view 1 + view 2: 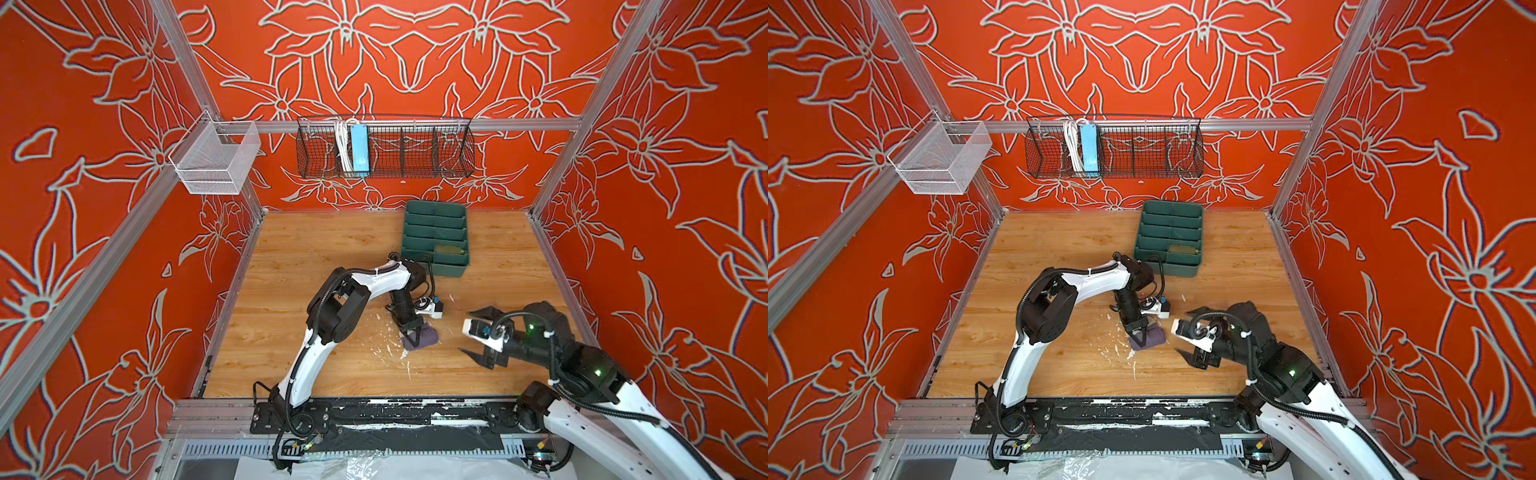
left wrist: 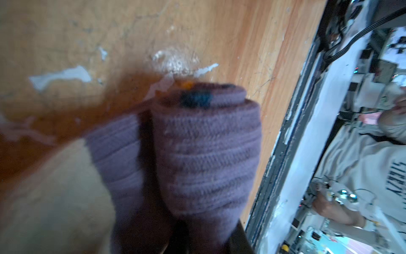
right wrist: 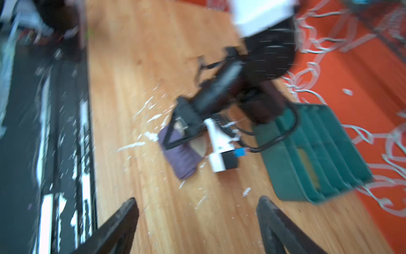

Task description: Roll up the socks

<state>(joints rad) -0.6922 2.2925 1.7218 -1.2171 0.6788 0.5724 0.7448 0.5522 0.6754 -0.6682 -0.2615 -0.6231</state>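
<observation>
Desk [image 1: 316, 257]: one, wood, white chips scattered mid-front.
Arms: two. Left arm [image 1: 309, 357] arcs in to centre, right arm [image 1: 582, 365] reaches in from the right.
Tray [image 1: 451, 270]: one, green, divided, at the back, right of centre.
Socks: two.
- Purple sock [image 1: 424, 338] is on the desk at centre, mostly wound into a roll. In the left wrist view its beige end [image 2: 55, 198] lies loose beside the roll.
- Olive sock [image 1: 449, 249] lies in a front compartment of the tray. My read: that one is done and stowed.

Left end effector [image 1: 411, 332]: narrow, pinched on the purple sock from above. Likely it is pinning the roll so it can't spring open.
Right end effector [image 1: 473, 332]: wide and empty. It hovers just right of the roll without touching it, jaws facing the sock. Probably staged to take the roll over or tuck in the tail.
Remaining, I'd say: finish the purple roll, then put it in the tray.
</observation>
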